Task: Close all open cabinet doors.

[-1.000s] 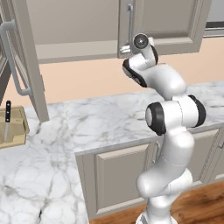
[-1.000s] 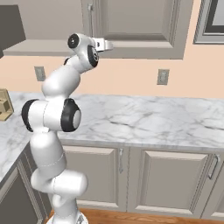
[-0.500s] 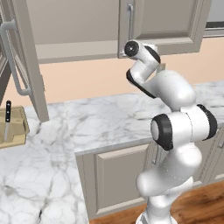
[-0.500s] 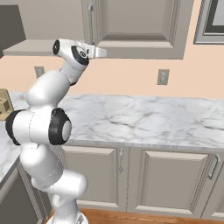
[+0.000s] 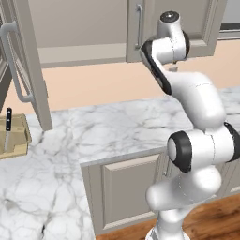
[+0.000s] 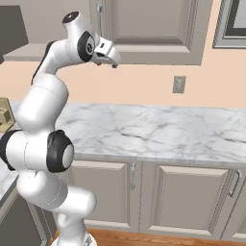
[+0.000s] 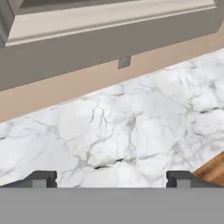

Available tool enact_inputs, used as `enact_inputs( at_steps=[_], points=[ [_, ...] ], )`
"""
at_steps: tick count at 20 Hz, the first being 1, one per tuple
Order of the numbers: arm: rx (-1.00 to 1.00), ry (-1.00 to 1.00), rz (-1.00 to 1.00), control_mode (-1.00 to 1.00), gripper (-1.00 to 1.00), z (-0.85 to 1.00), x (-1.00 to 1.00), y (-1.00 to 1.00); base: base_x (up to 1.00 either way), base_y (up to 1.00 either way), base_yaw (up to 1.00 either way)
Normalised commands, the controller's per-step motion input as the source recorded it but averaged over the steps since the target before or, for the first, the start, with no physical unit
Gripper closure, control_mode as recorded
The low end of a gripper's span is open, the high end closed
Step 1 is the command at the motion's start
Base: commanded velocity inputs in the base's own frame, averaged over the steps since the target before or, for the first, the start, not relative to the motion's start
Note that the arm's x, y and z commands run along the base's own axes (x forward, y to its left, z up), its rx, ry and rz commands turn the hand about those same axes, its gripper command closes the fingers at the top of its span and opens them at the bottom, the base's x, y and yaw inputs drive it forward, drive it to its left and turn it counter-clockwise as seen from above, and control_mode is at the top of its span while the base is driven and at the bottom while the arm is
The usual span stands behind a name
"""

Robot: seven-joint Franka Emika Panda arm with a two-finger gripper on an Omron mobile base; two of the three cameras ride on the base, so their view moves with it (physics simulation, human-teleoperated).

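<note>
1. Countertop of white grey-veined marble point(image 5: 117, 126) is the largest surface, running wall to wall beneath the upper cabinets; the hand view looks down across it towards a small grey wall outlet point(image 6: 178, 85).
2. One tall grey-beige wall-cabinet door with a long silver bar handle point(image 5: 28, 61) stands swung out over the counter's left end, in the left base view, leaving the cabinet's inside exposed. The neighbouring door of the same make point(image 5: 176, 23) sits flush and shut behind the arm.
3. White arm with dark joints has folded and twisted over the last second: the elbow has come forward and the hand, first up near the shut door's lower edge, has turned away towards the right.
4. Two-finger gripper point(image 6: 111, 56) hangs just below the shut cabinet's bottom rail, its dark fingertips point(image 7: 41, 178) spread wide, gripping nothing.
5. By my reading, that turn signals repositioning; the swung-out door is well apart from the hand and not yet touched.
6. Small wooden knife block point(image 5: 11, 136) rests at the counter's left edge.
</note>
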Motion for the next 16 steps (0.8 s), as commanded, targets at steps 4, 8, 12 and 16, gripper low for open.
enact_inputs(
  at_steps=[4,8,12,16],
  points=[
    [0.05,0.18,0.13,-1.0,-1.0,0.03,-1.0,0.47,0.0,0.0,0.0],
    [-0.02,-0.15,0.26,-1.0,-1.0,0.0,-1.0,0.54,0.0,0.0,0.0],
    [0.05,-0.51,0.27,-1.0,-1.0,-0.03,-1.0,0.18,0.0,0.0,0.0],
    [0.03,-0.48,0.31,-1.0,-1.0,-0.01,-1.0,0.31,0.0,0.0,0.0]
  ],
)
